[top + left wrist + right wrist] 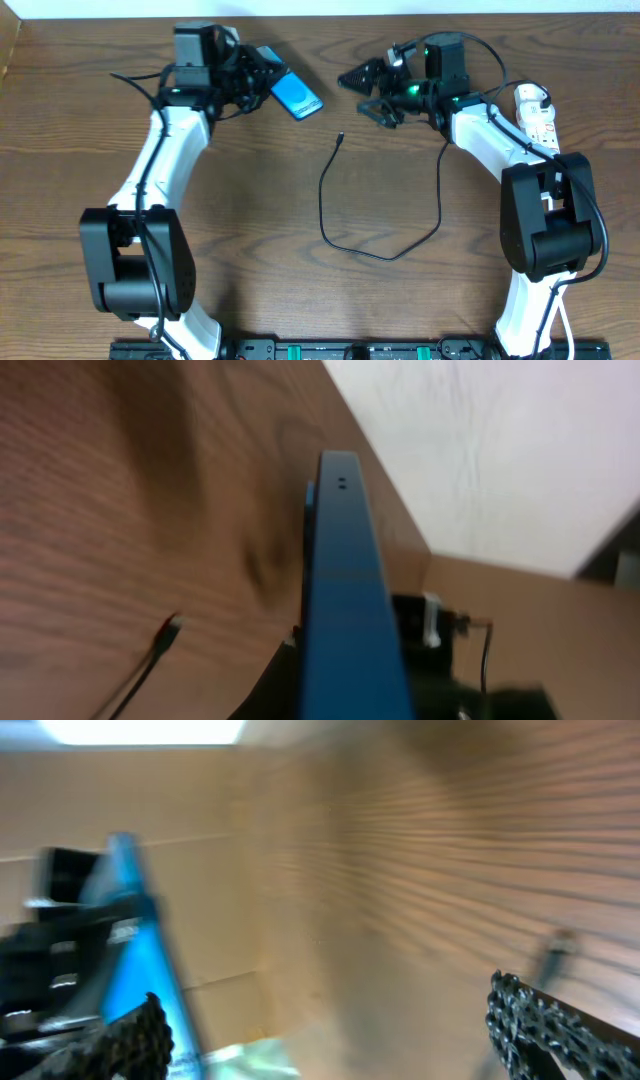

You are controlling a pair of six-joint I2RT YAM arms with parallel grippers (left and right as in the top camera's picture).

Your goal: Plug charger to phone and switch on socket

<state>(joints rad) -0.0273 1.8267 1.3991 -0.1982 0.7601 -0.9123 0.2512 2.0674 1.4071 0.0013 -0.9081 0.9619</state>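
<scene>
I have the brown wooden table (250, 210) below me, with the left arm (160, 170) and right arm (490, 140) both reaching toward its far edge.

The socket (535, 112) lies at the far right of the table, just beside the right arm, which hides part of it.

The left claw (262, 78) is pinched on one end of the phone (296, 95), whose blue screen angles out toward the middle of the table. On the left wrist camera I see the phone (345, 610) edge-on, running straight out from the claw.

The right claw (368, 92) is spread wide and holds nothing. It points at the phone but stays apart from it. Its fingertips (135, 1040) sit at opposite sides of the right wrist view.

The charger (322, 205) lies loose on the table between the arms. It curves down and around in a loop, then back up toward the right arm.

Its connector tip (340, 137) rests on the wood, below the gap between phone and right claw, touching neither. It also shows small on the left wrist view (170, 628).
</scene>
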